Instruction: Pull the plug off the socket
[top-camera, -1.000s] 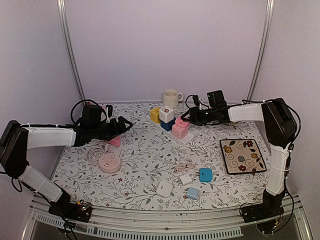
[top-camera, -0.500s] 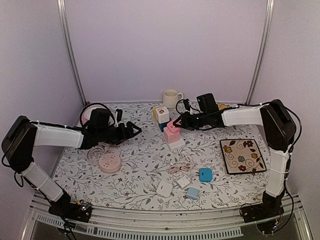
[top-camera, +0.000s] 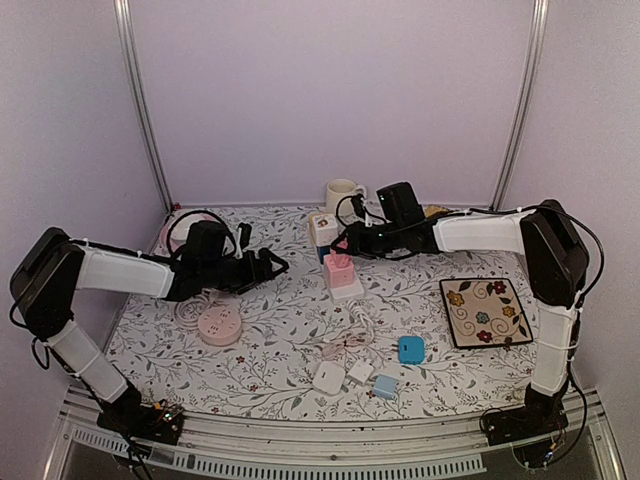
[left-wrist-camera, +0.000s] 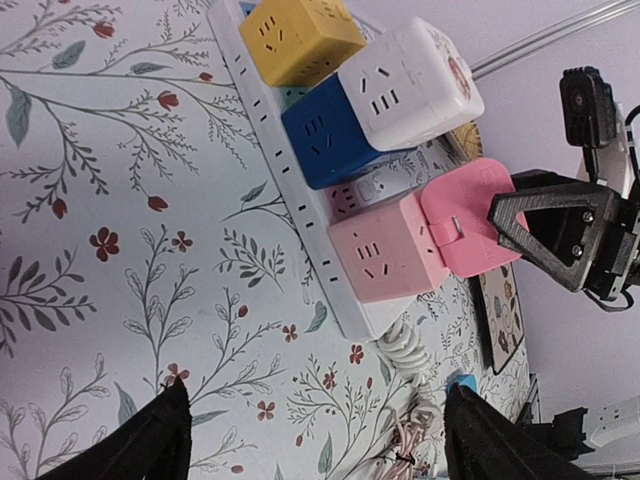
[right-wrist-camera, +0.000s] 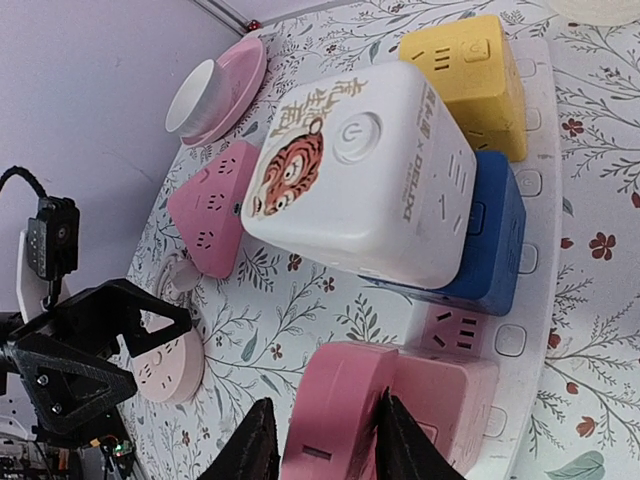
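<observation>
A white power strip (top-camera: 348, 290) lies mid-table and carries yellow, blue and white cube adapters and a pink cube socket (top-camera: 339, 273). A pink plug (right-wrist-camera: 340, 410) sits on the pink cube socket (right-wrist-camera: 455, 400). My right gripper (right-wrist-camera: 325, 425) is shut on the pink plug, one finger on each side; it also shows in the top view (top-camera: 346, 246). My left gripper (top-camera: 272, 266) is open and empty, left of the strip. In the left wrist view the strip (left-wrist-camera: 300, 200), pink cube (left-wrist-camera: 385, 255) and plug (left-wrist-camera: 465, 215) lie beyond my open left gripper (left-wrist-camera: 320, 440).
A white mug (top-camera: 340, 192) stands at the back. A round pink socket (top-camera: 218, 325) and a pink saucer (right-wrist-camera: 235, 75) lie at the left. A floral plate (top-camera: 485, 312) is at the right. A blue adapter (top-camera: 411, 349), white adapters (top-camera: 328, 377) and a coiled cable (top-camera: 345, 335) lie near the front.
My right gripper has moved left and nearer, turning the strip with it. My left gripper has reached right toward the strip.
</observation>
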